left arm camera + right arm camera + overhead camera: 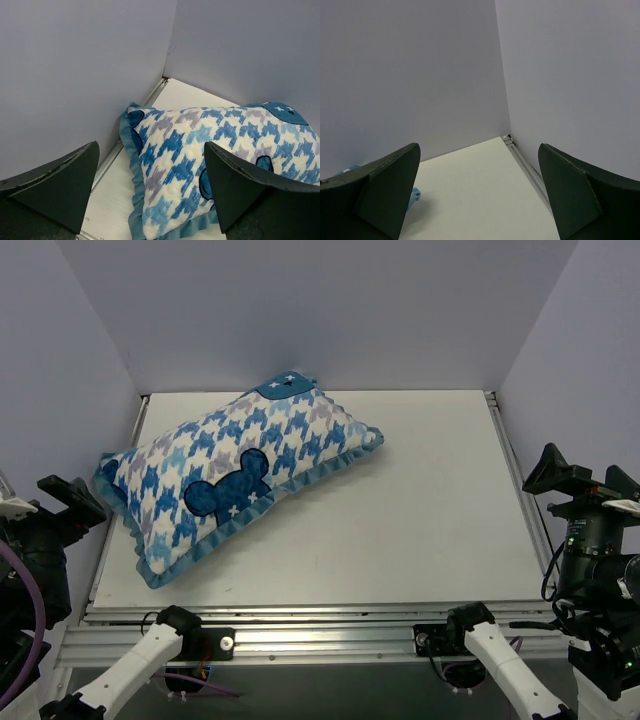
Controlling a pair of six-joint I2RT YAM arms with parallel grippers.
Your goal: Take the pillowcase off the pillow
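Lying fat and full on the table (430,530) is the pillowcase (285,445), with its blue and white checks facing up. The pillow is tucked inside it, so I cannot see it. A dark blue mouse-head patch (228,490) sits on top of the cover, and a blue ruffle (335,464) runs round the edge.

The left gripper (151,147) is high above the table, off to the left of the pillowcase and not close to it. The cover spreads out ahead of it and off to its right. Its two dark fingers (60,185) are spread wide and hold nothing.

The right gripper (478,147) is far from the pillowcase. Only a tiny bit of blue ruffle peeks out low on its left side. Its fingers (580,195) are wide apart too, with nothing between them. Ahead of it are bare table and the corner where two grey walls (420,65) meet.
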